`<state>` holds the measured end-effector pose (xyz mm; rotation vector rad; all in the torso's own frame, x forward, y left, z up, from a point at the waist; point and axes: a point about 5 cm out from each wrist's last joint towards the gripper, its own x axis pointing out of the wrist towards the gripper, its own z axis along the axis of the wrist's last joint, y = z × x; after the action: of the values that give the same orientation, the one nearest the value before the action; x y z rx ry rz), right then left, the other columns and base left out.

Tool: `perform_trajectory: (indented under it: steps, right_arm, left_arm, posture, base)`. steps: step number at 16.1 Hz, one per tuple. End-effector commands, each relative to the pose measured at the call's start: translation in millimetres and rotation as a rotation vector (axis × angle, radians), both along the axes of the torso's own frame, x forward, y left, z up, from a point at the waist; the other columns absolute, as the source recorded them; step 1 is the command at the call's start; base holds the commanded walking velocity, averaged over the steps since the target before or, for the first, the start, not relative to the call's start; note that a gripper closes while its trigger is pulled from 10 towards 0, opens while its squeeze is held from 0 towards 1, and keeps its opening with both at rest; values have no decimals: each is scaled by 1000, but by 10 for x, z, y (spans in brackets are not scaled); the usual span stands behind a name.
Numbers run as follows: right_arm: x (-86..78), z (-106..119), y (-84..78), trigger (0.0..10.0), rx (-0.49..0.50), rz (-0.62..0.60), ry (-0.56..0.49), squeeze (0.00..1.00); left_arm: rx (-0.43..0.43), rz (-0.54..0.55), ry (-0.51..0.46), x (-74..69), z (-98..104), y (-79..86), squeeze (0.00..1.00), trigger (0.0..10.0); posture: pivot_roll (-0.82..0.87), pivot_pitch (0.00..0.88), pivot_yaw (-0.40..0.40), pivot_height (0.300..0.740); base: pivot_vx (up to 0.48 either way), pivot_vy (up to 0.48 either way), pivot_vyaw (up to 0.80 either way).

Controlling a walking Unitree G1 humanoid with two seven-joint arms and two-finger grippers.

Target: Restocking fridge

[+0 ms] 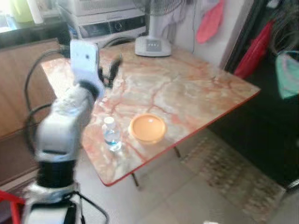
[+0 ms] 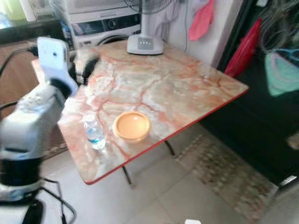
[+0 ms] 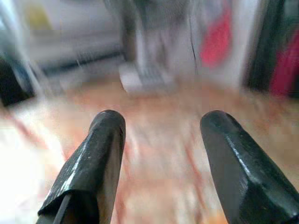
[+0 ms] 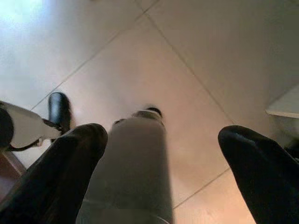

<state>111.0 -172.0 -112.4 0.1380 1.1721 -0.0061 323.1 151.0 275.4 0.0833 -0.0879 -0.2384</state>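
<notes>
Your left gripper [image 3: 161,154] is raised over the marble table [image 1: 187,88], jaws spread wide with nothing between them. The water bottle [image 1: 111,134] stands upright below and short of those jaws, just beside the orange bowl [image 1: 147,128]. Looks light, thin and slick, so I'd pinch mid-body. Right gripper [image 4: 159,172] hangs idle, jaws spread too.

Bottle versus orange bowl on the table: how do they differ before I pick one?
The bottle is clear with a white cap; the bowl is opaque orange. The bottle stands tall and narrow; the bowl sits low and wide. The bottle is capped; the bowl is open on top. Both rest upright near the marble table's front edge, side by side, apart from the left hand.
</notes>
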Motion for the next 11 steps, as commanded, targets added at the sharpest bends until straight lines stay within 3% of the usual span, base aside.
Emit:
perform_trajectory:
  steps: [1, 3, 5, 7, 11]
  right_arm:
    - [-115, -31, -1, 10000, -7, 14, 35, 0]
    - [-189, -46, -10, 10000, -13, 15, 44, 0]
    - [-274, -60, -27, 10000, -22, 30, 54, 0]
    - [-340, -69, -44, 10000, -24, 27, 59, 0]
    - [-462, -82, -101, 10000, -36, 28, 77, 0]
  left_arm:
    - [59, -36, 89, -115, -60, -8, 0, 10000]
    - [82, -30, 124, -214, 13, 47, 0, 10000]
    - [127, -80, 208, -330, -73, 36, 0, 10000]
    - [254, 18, 273, -365, -179, 175, 0, 10000]
    - [153, -8, 334, -404, -298, 135, 0, 10000]
  posture:
    - [183, 0, -95, 740]
    - [218, 0, -120, 740]
    - [225, 0, -131, 740]
    - [226, 0, -132, 740]
    - [223, 0, -153, 740]
  base:
    - [0, 0, 0]
    - [0, 0, 0]
    - [0, 0, 0]
    - [0, 0, 0]
    - [0, 0, 0]
